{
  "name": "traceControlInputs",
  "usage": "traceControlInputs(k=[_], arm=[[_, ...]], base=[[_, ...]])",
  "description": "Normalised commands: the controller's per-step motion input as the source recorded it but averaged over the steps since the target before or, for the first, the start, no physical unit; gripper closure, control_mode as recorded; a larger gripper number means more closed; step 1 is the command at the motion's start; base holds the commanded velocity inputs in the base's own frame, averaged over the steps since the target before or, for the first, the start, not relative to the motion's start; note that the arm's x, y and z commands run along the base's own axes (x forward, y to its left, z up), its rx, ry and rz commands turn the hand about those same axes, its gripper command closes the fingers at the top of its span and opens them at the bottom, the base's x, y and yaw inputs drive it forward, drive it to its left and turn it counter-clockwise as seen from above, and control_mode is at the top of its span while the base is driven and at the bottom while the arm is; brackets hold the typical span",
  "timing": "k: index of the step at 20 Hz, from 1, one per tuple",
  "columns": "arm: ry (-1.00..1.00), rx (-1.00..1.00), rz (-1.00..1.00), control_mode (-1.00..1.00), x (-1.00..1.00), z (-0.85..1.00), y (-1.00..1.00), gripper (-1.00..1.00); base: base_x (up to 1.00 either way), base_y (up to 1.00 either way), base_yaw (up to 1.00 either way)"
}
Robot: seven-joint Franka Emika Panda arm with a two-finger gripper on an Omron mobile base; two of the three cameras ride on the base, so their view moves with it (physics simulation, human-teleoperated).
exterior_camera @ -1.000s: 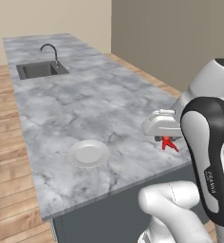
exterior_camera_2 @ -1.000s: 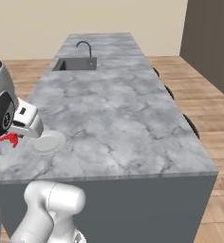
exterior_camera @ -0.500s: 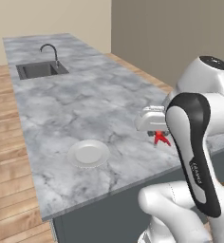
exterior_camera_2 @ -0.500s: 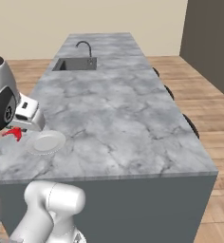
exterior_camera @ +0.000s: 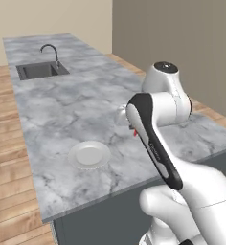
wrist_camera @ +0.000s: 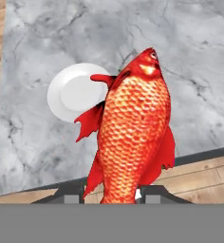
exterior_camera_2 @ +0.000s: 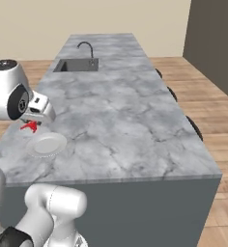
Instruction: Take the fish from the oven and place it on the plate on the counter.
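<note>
Fish (wrist_camera: 133, 137) clamped in hand (exterior_camera_2: 33, 123) above counter (exterior_camera_2: 121, 116) edge, beside plate (exterior_camera_2: 46, 144).

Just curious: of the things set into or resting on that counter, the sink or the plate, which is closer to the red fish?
The plate: it lies just below the fish, while the sink sits at the far end.

Gripped fish (wrist_camera: 133, 128) above plate (wrist_camera: 69, 95)

Arm swings further over the counter (exterior_camera_2: 125, 120); gripper (exterior_camera_2: 33, 124) w/ fish (exterior_camera_2: 29, 126) moves closer to plate (exterior_camera_2: 47, 144), now just at its 11 o'clock in right base view.
</note>
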Motion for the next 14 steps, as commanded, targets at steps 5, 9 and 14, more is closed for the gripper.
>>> traceControlInputs(k=[5,9,14], arm=[[0.14,0.02,0.11,-1.00,0.93,-0.61,0.16,1.00],[0.32,0.08,0.27,-1.00,0.86,-0.38,0.02,1.00],[0.24,-0.02,0.29,-1.00,0.56,-0.09,0.19,1.00]], base=[[0.00,0.00,0.00],[0.00,0.00,0.00],[0.00,0.00,0.00]])
